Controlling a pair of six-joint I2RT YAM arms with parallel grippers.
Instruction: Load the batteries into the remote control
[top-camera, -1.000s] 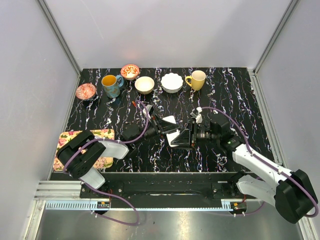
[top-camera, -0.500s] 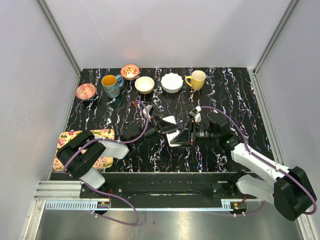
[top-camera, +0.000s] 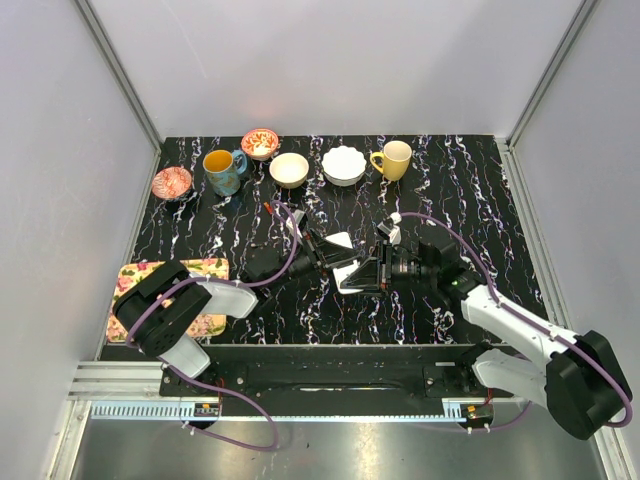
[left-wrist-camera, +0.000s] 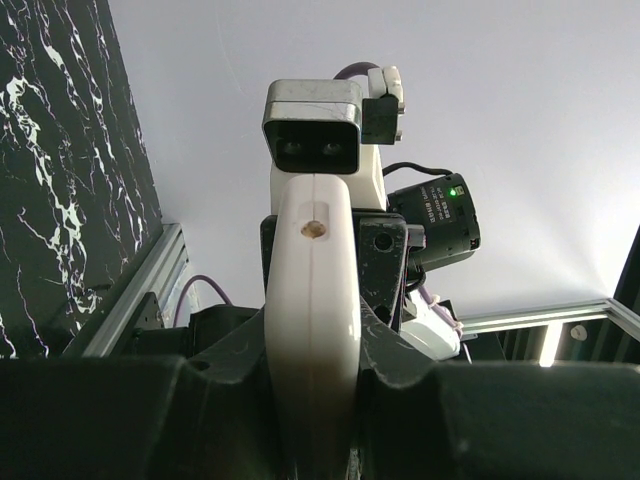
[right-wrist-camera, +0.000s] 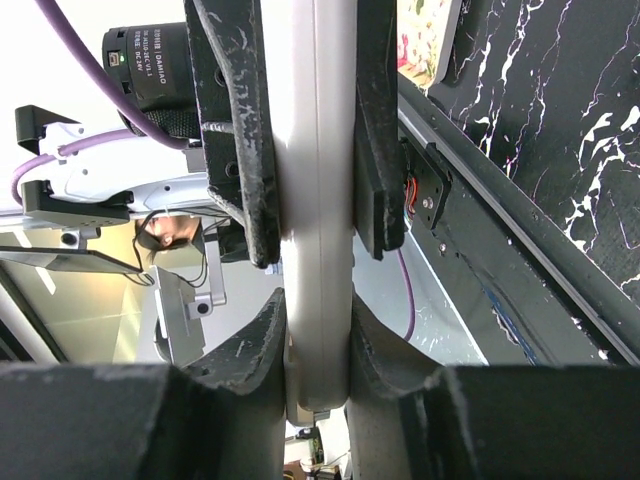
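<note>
The remote (left-wrist-camera: 312, 300) is held flat above the middle of the worktop (top-camera: 470, 200), where the two arms meet. The left fingers (left-wrist-camera: 450, 420) are clamped tight on its flat faces. The right fingers (right-wrist-camera: 220, 420) look pressed against both faces of the other end. No batteries can be made out in any view.

This looks like a two-handed regrip. It would go best if one pair of fingers keeps a firm hold until the other is seated squarely, leaving the back cover reachable.

Since the earlier frame the right arm has edged in toward the left and its fingers have narrowed. The left has not moved.
</note>
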